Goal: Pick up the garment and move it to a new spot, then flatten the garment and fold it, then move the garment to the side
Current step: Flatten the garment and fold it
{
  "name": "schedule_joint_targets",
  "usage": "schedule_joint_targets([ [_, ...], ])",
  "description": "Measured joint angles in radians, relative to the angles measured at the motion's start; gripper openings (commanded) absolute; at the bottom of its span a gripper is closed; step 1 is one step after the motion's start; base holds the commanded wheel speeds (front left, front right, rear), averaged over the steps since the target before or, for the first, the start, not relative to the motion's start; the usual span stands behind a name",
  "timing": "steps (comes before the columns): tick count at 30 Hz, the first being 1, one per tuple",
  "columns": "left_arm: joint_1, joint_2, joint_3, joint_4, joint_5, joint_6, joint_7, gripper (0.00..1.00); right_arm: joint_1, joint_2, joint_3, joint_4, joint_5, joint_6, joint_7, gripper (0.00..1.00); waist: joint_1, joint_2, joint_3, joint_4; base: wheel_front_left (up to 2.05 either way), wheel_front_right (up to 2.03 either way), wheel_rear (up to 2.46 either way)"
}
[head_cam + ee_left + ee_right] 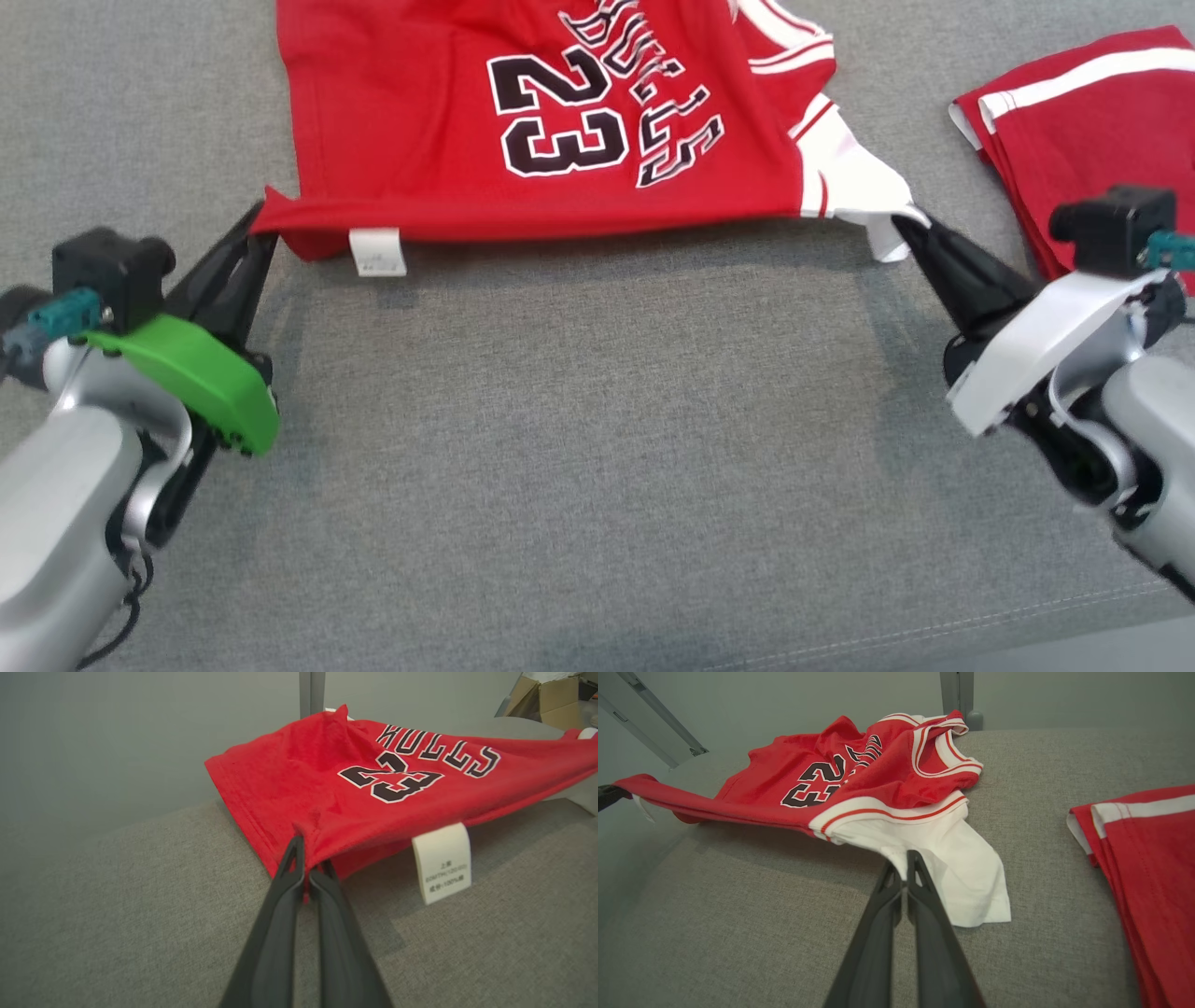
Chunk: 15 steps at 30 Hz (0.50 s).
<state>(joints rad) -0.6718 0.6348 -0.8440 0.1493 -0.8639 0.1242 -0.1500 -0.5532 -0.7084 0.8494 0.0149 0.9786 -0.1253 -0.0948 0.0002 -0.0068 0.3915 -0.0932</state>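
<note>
The garment (439, 140) is a red jersey with a black "23", white trim and a white sleeve, lying on the grey cushion. Its near edge is stretched taut and lifted between my two grippers. My left gripper (257, 219) is shut on the garment's red left corner (308, 835). My right gripper (904, 222) is shut on the white sleeve edge (924, 844) at the right corner. A white care label (377, 252) hangs from the near hem (441, 863). The far part of the garment (840, 765) rests crumpled on the cushion.
A second red piece of clothing with white stripes (1083, 103) lies folded at the right, close behind my right wrist (1148, 868). The grey cushion (597, 448) stretches wide in front of the garment. A cardboard box (551, 695) stands beyond the cushion.
</note>
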Motion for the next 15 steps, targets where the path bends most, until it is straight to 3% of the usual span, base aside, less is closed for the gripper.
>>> schedule_joint_targets([
  [8,0.165,-0.030,0.034,0.107,-0.042,0.000,-0.098,0.00,0.130,0.079,0.017,0.017,-0.015,0.000,-0.093,0.00,-0.0002,0.0000,-0.041,-0.013,0.00,0.00,0.00],
  [15,0.208,-0.081,0.047,0.120,-0.016,-0.001,-0.099,0.00,0.135,0.000,0.028,0.022,-0.201,0.001,-0.089,0.00,-0.0002,0.0000,-0.076,-0.012,0.00,0.00,0.00],
])
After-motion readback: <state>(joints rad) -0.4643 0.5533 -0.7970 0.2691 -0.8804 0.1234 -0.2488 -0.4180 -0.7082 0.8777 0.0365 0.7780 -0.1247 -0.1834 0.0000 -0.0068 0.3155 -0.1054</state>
